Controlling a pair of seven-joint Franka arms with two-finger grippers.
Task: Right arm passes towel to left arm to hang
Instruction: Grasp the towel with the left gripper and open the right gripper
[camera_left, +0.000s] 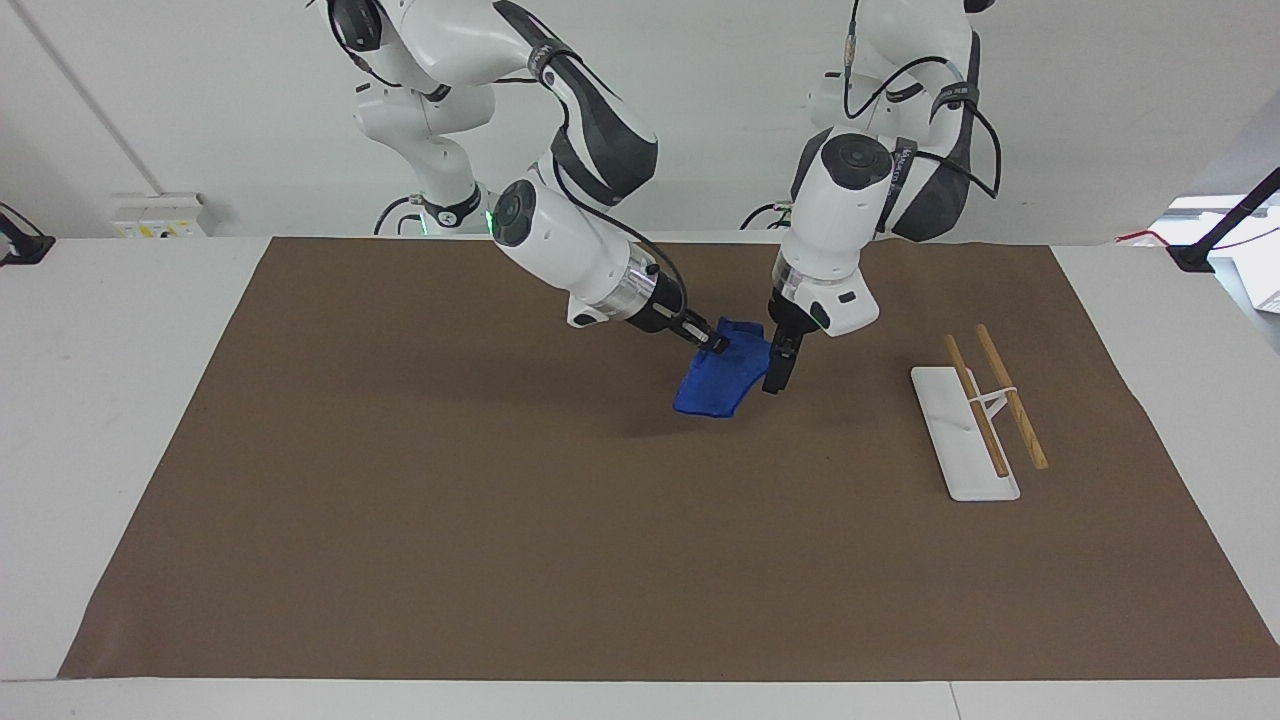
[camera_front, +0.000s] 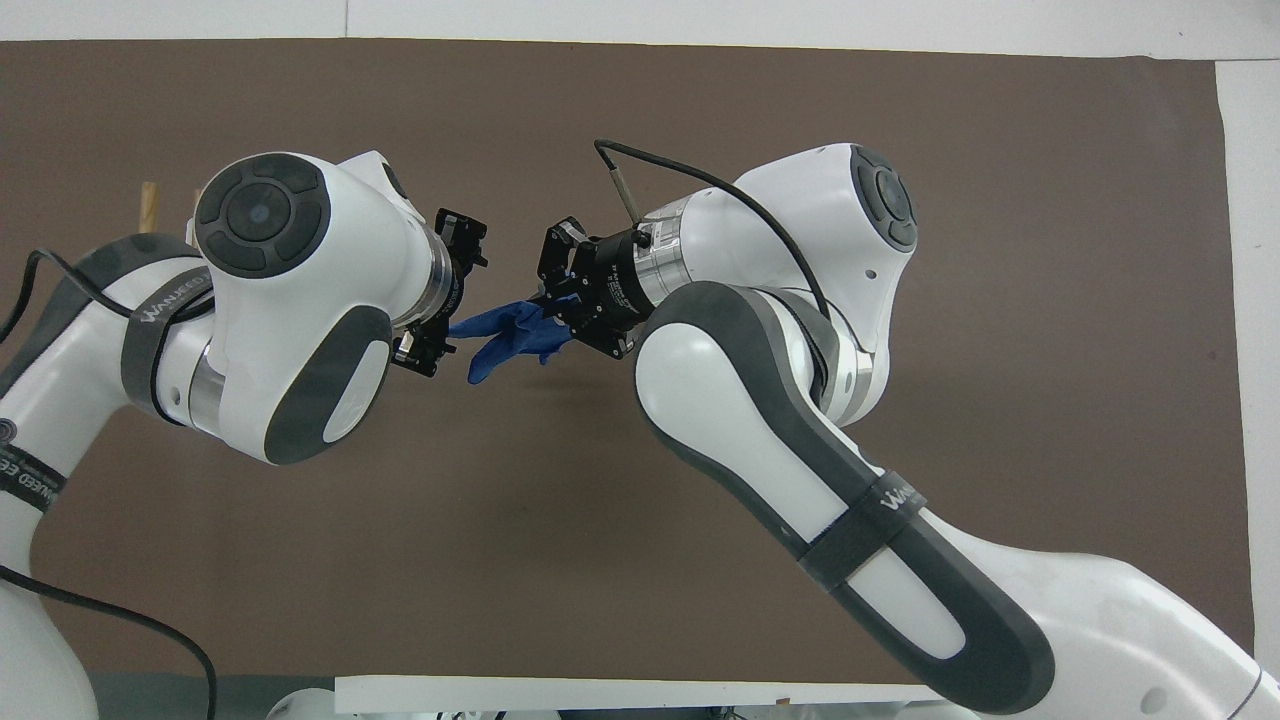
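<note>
Because the right gripper (camera_left: 712, 341), jaws clamped on one corner, dangles the blue towel (camera_left: 722, 380) above the tabletop (camera_left: 400, 480), its free edge meets the left gripper (camera_left: 776, 377), whose jaws are open.

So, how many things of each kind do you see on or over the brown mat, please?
Robot arms: 2, right arm and left arm
Blue towel: 1
White rack: 1
Wooden rods: 2, and
Total: 6
</note>
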